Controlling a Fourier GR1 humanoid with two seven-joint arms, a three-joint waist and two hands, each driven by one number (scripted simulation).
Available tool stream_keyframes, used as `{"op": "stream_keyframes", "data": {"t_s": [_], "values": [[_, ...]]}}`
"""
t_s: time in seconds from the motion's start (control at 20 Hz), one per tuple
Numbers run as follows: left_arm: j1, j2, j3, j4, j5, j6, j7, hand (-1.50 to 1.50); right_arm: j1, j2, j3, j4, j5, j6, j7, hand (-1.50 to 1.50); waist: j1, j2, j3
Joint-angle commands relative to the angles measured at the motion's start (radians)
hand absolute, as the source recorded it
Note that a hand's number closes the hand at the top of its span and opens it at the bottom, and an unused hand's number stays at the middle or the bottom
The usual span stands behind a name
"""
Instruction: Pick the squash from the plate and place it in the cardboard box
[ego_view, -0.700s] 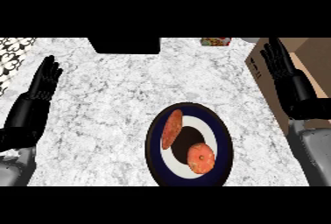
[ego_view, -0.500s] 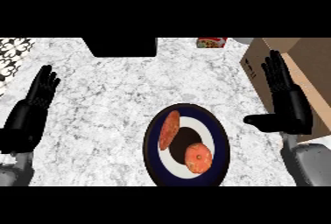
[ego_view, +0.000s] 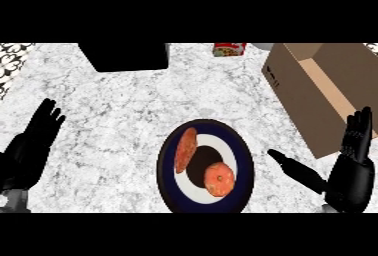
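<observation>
An orange squash (ego_view: 203, 164) lies on a dark-rimmed plate (ego_view: 167, 172) with a white ring, low in the middle of the head view; its long neck runs up-left and its round bulb sits lower right. The cardboard box (ego_view: 317, 95) stands open at the upper right. My right hand (ego_view: 348, 172) is open at the lower right, thumb stretched toward the plate, just below the box's near corner and apart from the squash. My left hand (ego_view: 29, 149) rests open at the left edge, fingers up.
A black block (ego_view: 123, 56) sits at the back of the marble counter (ego_view: 111, 110). A small red and yellow package (ego_view: 229, 49) stands at the back beside the box. A patterned surface (ego_view: 13, 55) shows at the far left corner.
The view has shifted, so the plate and the box show further left in the picture, and more of the box is in sight. Both hands show lower. My right hand now sits closer to the plate.
</observation>
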Motion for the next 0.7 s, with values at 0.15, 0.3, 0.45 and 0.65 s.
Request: {"op": "stream_keyframes", "data": {"t_s": [0.15,0.3,0.45,0.65], "values": [[0.031,0.015,0.03,-0.02,0.058,-0.056,0.025,0.0,0.324,0.006,0.276,-0.189,0.392,-0.113,0.104,-1.5,0.037,0.013,-0.003],[0.007,0.021,0.029,-0.026,0.045,-0.036,0.041,0.0,0.425,-0.077,0.265,-0.11,0.513,-0.042,0.227,-1.5,0.031,0.024,-0.009],[-0.001,0.016,0.019,-0.017,0.045,-0.039,0.051,0.0,0.472,-0.1,0.27,-0.15,0.638,0.036,0.385,-1.5,0.038,0.032,-0.012],[-0.028,0.018,0.021,-0.027,0.049,-0.052,0.048,0.0,0.505,-0.093,0.29,-0.208,0.799,0.178,0.6,-1.5,0.056,0.038,-0.011]]}}
